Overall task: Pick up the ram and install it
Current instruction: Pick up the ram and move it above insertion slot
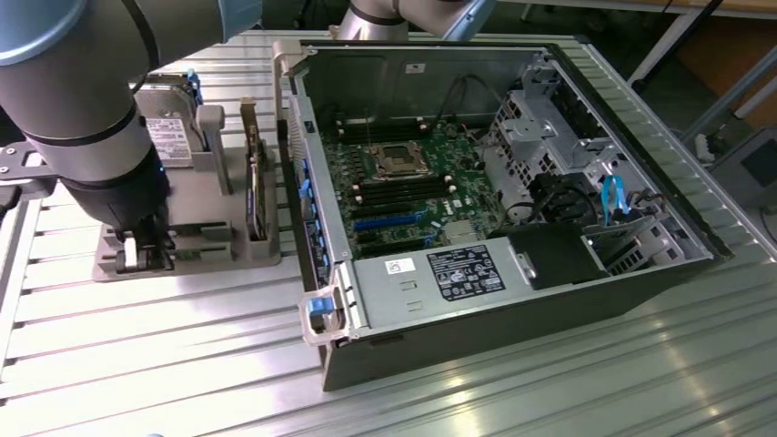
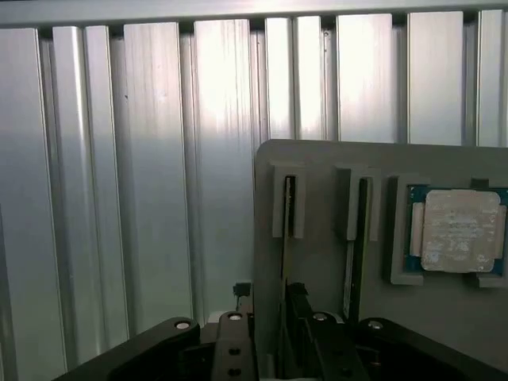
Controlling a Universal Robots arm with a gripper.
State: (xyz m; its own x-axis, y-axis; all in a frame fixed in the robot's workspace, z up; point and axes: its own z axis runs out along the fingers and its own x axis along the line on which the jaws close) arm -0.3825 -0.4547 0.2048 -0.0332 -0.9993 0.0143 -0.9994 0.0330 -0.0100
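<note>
On the ribbed table (image 1: 146, 364) beside the open computer case (image 1: 510, 341), we see the pincer (image 1: 140, 255) low over the ram (image 2: 286, 230), slotted edge-up in its grey holder (image 2: 317, 163) for grasping; its opening we cannot tell.

Bright glare across the ribbed metal table (image 1: 146, 346), soft shadows

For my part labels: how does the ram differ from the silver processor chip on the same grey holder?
The ram stands on edge in a slot; the processor chip lies flat in a recess. The ram looks long and thin; the processor chip is square. The gripper is at the ram, apart from the processor chip. Both sit on the grey holder.
</note>
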